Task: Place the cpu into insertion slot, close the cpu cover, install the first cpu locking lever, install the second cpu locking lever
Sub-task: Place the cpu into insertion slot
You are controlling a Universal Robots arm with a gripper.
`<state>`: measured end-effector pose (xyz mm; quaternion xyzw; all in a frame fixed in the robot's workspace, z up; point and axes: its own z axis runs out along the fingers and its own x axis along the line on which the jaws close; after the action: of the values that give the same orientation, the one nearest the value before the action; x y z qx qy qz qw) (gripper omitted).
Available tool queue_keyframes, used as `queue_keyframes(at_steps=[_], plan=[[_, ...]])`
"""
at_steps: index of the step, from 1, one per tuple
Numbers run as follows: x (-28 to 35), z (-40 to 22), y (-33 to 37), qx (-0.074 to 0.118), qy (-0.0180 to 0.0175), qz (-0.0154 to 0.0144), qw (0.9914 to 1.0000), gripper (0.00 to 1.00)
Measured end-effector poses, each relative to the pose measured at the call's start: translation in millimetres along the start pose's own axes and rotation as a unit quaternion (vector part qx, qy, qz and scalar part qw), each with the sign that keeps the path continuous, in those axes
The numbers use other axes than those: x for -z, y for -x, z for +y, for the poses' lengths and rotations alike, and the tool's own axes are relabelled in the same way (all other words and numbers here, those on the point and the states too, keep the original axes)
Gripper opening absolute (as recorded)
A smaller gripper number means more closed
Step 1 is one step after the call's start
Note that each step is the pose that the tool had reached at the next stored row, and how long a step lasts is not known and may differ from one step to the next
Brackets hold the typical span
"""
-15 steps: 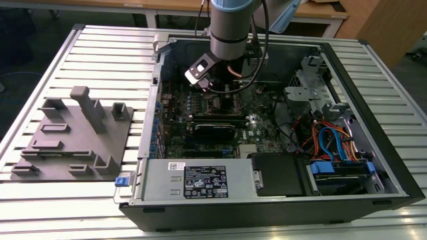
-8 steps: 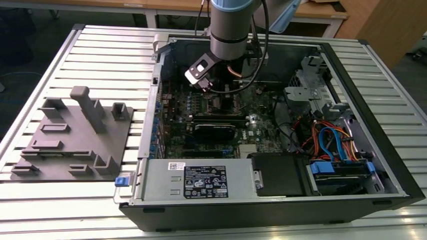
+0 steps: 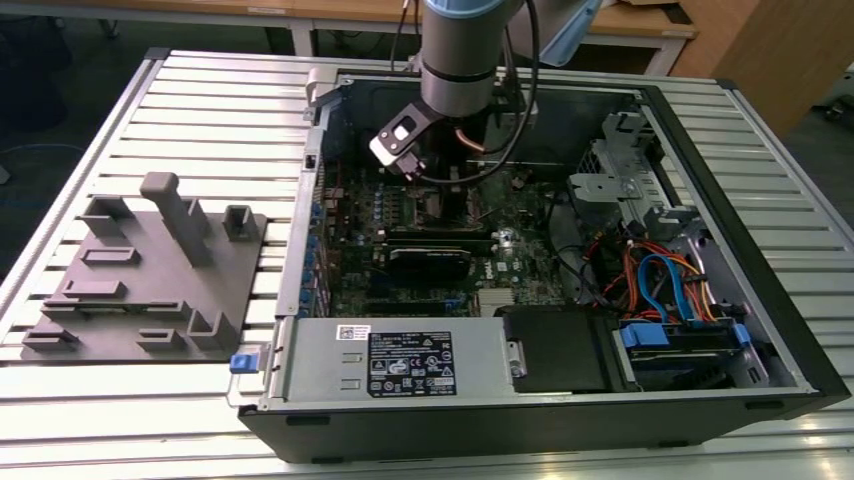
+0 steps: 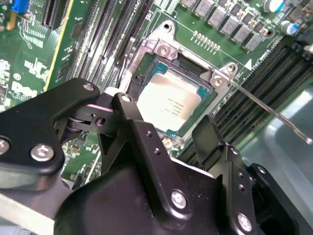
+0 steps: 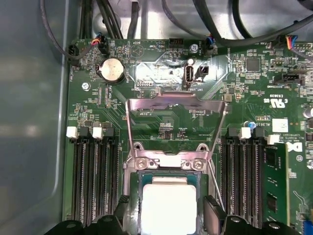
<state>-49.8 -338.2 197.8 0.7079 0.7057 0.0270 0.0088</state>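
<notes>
Green circuit board (image 4: 29, 63), square silver cpu (image 4: 171, 105)

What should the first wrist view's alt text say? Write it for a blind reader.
The cpu sits in the slot on a green motherboard, with the cover swung open beyond it. The open gripper has one finger on each side of the cpu, and memory slots run along both sides.

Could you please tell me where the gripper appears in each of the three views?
Exterior view: the gripper hangs under the arm, inside the open computer case.
Second wrist view: the gripper is open, with its black fingers in front of the chip.
First wrist view: the gripper has its fingertips on either side of the chip.
Shared landmark: the green circuit board.
</notes>
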Motion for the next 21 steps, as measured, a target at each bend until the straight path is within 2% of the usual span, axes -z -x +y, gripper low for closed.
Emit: queue_keyframes(at_steps=[12,15,17,19,21], plan=[[20.3,1.0,-0.5,0.000,-0.0043,0.0000,0.99999,0.69],[23.5,1.2,-0.6,0.000,-0.0053,0.0000,0.99999,0.69],[23.6,1.2,-0.7,0.000,-0.0055,0.0001,0.99998,0.69],[23.6,1.2,-0.6,0.000,-0.0055,0.0001,0.99998,0.67],[23.7,1.2,-0.6,0.000,-0.0056,0.0001,0.99998,0.55]])
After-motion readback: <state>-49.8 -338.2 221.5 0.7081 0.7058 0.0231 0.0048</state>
